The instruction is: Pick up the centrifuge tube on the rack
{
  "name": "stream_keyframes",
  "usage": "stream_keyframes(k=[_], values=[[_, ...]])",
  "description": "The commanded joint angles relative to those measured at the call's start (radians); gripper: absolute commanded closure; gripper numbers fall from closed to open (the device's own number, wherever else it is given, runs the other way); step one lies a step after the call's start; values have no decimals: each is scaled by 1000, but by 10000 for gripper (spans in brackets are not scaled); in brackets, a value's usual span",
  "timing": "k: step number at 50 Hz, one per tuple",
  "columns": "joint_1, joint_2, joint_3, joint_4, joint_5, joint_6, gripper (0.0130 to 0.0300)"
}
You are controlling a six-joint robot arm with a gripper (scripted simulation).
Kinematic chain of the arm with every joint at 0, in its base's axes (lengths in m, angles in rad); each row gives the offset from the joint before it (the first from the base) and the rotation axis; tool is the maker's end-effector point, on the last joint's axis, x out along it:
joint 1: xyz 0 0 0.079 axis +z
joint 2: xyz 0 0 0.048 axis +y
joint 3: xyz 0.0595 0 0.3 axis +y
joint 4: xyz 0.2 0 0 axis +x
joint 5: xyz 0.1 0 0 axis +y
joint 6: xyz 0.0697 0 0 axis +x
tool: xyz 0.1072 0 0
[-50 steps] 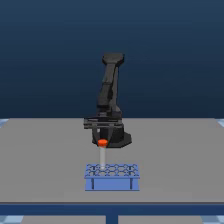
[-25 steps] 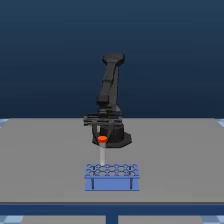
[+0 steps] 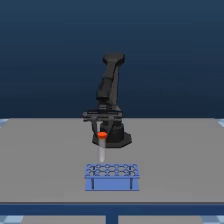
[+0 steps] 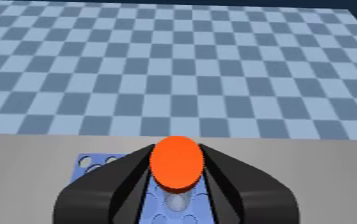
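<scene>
The centrifuge tube [image 3: 102,145] has risen over the last second; its tip now hangs clear above the rack [image 3: 112,176], so the pick looks essentially done. The end effector [image 4: 176,167] is clamped on it (orange cap at 12 o'clock). Rack holes appear empty.

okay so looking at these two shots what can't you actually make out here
- Tube tip versus rack: exterior view too small to tell exactly how far it has cleared the holes.
- Centrifuge tube body: wrist view, hidden under its own cap and the tool.
- Rack's far holes: wrist view, covered by tool fingers.
</scene>
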Motion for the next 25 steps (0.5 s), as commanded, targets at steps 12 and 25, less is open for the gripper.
stream_keyframes(k=[12,25], values=[[0,-16,-25,-160,-32,185,300],[0,-26,-43,-242,-52,270,300]])
